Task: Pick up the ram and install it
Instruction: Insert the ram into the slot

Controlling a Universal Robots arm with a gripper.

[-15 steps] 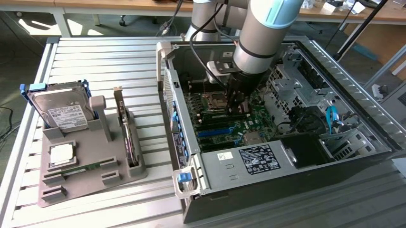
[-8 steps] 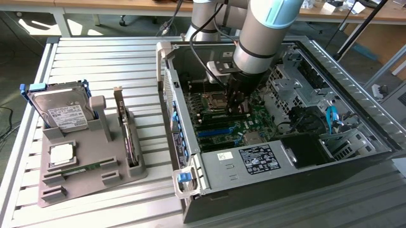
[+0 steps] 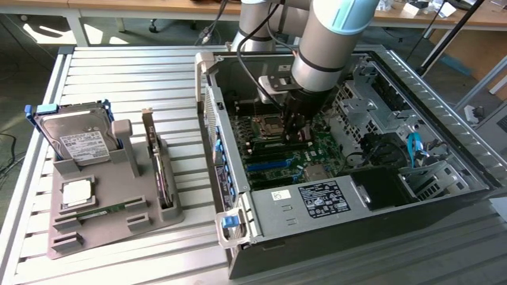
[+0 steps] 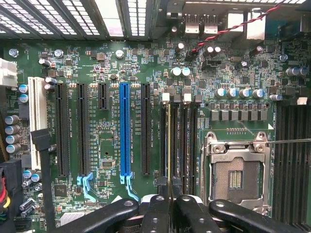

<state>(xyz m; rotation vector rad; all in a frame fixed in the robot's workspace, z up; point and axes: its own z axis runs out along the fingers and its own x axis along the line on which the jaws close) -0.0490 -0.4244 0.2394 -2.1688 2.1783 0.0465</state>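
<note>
While the black two-finger gripper [image 4: 169,196] hangs over the green motherboard [image 4: 112,131], its fingers pinch the thin green ram stick [image 4: 168,145] edge-on in a black memory slot, at nine o'clock of the silver processor socket [image 4: 235,172].

An open computer case [image 3: 443,119] lies on a slatted table [image 3: 119,65], its green motherboard [image 4: 112,53] exposed with a blue slot [image 4: 125,131] and an empty processor socket [image 4: 235,177]. Beside it, a grey holder tray [image 3: 103,228] carries a hard drive [image 3: 79,142], upright expansion card [image 3: 158,169] and silver processor chip [image 3: 77,191].
</note>
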